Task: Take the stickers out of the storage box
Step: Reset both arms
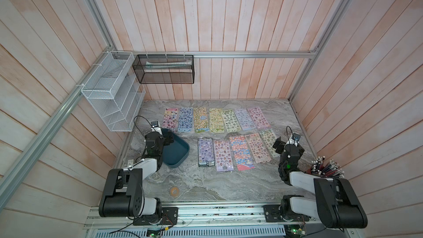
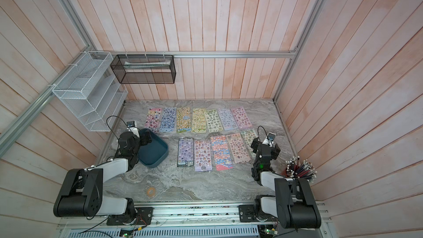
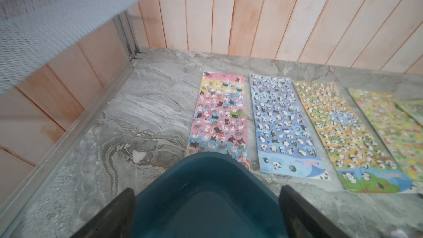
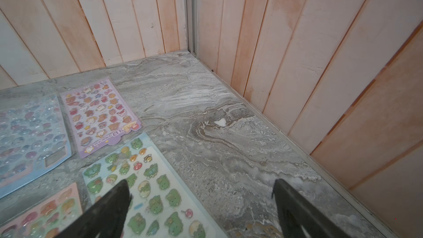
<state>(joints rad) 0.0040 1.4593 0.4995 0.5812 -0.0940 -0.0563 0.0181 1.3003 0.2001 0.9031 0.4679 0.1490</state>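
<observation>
Plainly left gripper (image 3: 207,191) (over storage box (image 1: 178,154)) and right gripper (image 4: 201,182) gape, stickers (image 1: 201,120) outside.

stickers (image 1: 201,120): 12 (7 back, 5 front) | storage box (image 1: 176,154): 1 | mesh racks (image 1: 109,95): 2

light: soft, even | shadows: faint | top views: wide-angle bowing | wrist views: blurred edges

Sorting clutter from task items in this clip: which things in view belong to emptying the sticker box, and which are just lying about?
Job in hand:
stickers, laid in two rows on the table
storage box, no sheet visible inside
left gripper and right gripper, both open

Lying about:
white mesh rack
black mesh basket
pencil cup
small ring
</observation>
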